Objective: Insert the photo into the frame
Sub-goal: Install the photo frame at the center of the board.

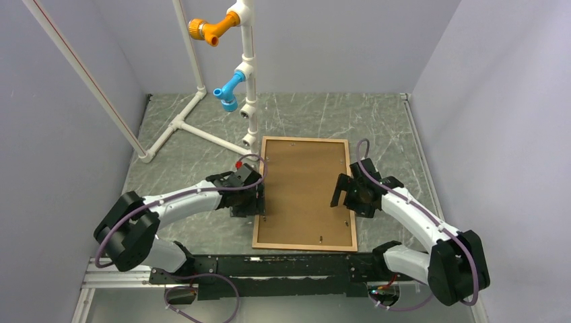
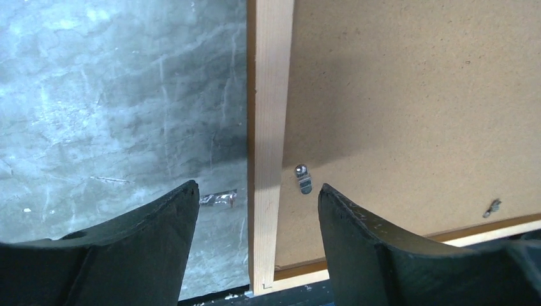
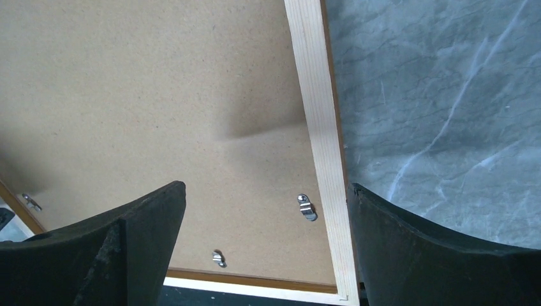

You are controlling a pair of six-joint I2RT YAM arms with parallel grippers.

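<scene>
Item: picture-framing task, frame-back stage. Nearest, the frame [image 1: 306, 245] lies face-down and flat on the grey marbled table [image 1: 182, 161], its long sides running near to far and its near rail just beyond the arm bases. A brown hardboard backing board [image 1: 306, 188] is seated inside the rails. Left gripper [image 2: 258, 191]: jaws apart, holding nothing, poised over the frame's left rail with one finger outside it above the table and one above the board. A small metal turn clip [image 2: 303, 180] on the board sits between the fingers, lying along the rail and not across it. Right gripper [image 3: 266, 186]: jaws wide apart, empty, straddling the right rail likewise, with a matching clip [image 3: 307, 207] between its fingers. The photo appears in no view; whether it lies under the board cannot be told. Judgement: the step in hand concerns the backing and its clips, either freeing the board to admit the print or fastening it over one. The next move calls for a fine fingertip descent onto a small clip without shoving the light frame sideways. Farthest: a white pipe stand [image 1: 249, 67] with orange and blue fittings, beyond the frame's far left corner.
</scene>
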